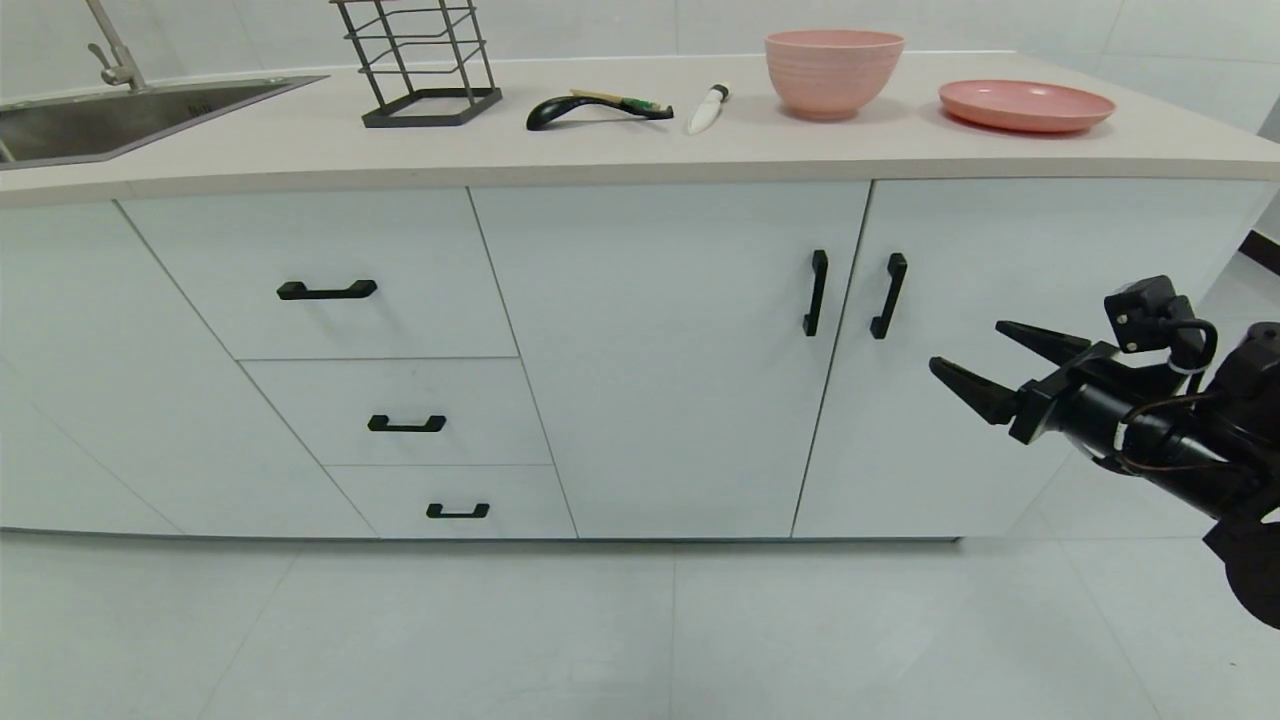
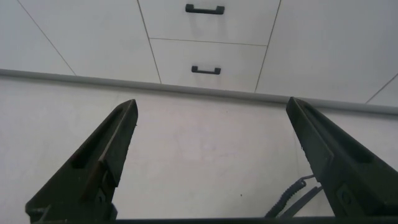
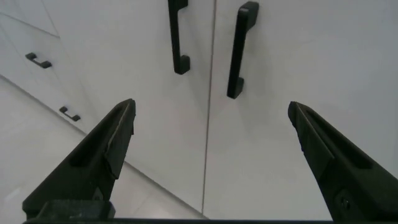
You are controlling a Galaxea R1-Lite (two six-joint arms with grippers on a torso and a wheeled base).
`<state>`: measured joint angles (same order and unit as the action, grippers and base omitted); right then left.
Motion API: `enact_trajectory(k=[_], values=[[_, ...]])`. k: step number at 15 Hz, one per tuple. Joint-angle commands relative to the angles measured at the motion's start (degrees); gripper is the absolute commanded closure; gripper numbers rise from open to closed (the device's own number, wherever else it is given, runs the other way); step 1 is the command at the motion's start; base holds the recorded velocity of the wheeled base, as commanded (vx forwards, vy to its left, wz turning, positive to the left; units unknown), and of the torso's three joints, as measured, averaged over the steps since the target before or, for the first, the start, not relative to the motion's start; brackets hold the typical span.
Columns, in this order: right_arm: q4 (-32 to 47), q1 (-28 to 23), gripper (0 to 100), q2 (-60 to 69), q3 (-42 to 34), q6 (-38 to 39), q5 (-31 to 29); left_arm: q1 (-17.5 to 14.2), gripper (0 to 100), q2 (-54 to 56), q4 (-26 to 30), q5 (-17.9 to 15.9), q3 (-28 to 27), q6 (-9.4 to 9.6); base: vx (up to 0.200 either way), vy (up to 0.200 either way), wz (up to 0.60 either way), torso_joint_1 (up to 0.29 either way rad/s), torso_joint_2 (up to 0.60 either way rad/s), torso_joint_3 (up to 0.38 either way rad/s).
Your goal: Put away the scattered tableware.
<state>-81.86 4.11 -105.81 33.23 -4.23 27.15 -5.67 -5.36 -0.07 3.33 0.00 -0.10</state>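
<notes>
On the light countertop (image 1: 300, 140) lie a black ladle (image 1: 565, 108), a wooden-handled utensil (image 1: 625, 103) and a white knife (image 1: 708, 108). A pink bowl (image 1: 833, 72) and a pink plate (image 1: 1026, 104) stand to their right. A black wire rack (image 1: 420, 60) stands left of the utensils. My right gripper (image 1: 975, 365) hangs open and empty in front of the right cabinet door, below the counter, facing the two vertical door handles (image 3: 239, 50). My left gripper (image 2: 211, 118) is open over the floor, pointing toward the lower drawers (image 2: 205, 70).
A steel sink (image 1: 120, 115) with a tap is set in the counter's far left. Below are three drawers (image 1: 327, 290) and two cabinet doors with black handles (image 1: 815, 292). Pale tiled floor (image 1: 640, 630) spreads in front of the cabinets.
</notes>
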Motion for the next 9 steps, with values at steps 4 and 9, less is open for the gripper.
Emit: enact_trajectory(k=[4, 9], values=[[-0.05, 1.87, 0, -4.84, 4.65, -0.08, 0.19, -0.04, 0, 0.00, -0.10, 0.10, 0.00, -2.10, 0.000, 0.000, 0.00, 0.000, 0.00, 0.000], [-0.49, 3.63, 0, -7.04, 8.34, -0.08, 0.10, -0.04, 0, -0.09, -0.01, -0.08, 0.00, -1.66, 0.000, 0.000, 0.00, 0.000, 0.00, 0.000]])
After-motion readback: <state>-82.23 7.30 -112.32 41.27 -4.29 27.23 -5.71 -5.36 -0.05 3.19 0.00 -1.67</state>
